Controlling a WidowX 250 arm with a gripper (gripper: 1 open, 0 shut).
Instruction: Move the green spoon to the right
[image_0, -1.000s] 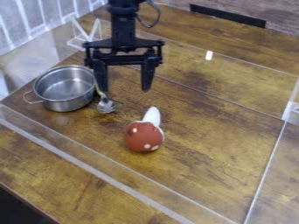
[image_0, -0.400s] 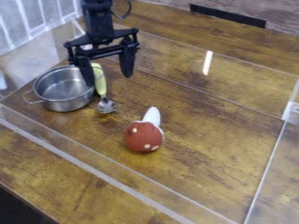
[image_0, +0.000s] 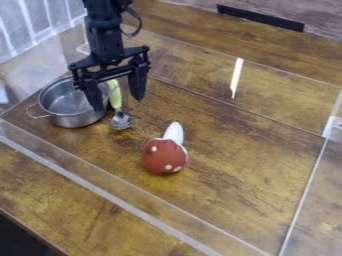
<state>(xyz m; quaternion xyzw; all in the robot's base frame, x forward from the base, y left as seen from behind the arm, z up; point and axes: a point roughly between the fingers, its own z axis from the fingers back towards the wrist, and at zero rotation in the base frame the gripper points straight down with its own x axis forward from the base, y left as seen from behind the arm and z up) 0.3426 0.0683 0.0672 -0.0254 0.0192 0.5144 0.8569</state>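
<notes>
The green spoon (image_0: 116, 104) lies on the wooden table just right of the pot, its yellow-green handle pointing away and its silver bowl toward the front. My gripper (image_0: 115, 98) hangs directly over the spoon, open, one finger on each side of the handle. Nothing is held between the fingers. The arm hides part of the handle's far end.
A small steel pot (image_0: 72, 101) stands at the left, close to the left finger. A toy mushroom (image_0: 166, 151) with a red cap lies in front and to the right. Low clear walls (image_0: 302, 195) border the table on all sides.
The gripper has moved left and toward the front, from above the table's middle to over the spoon, and has come lower. It has stayed open. The spoon, pot and mushroom have not moved.
</notes>
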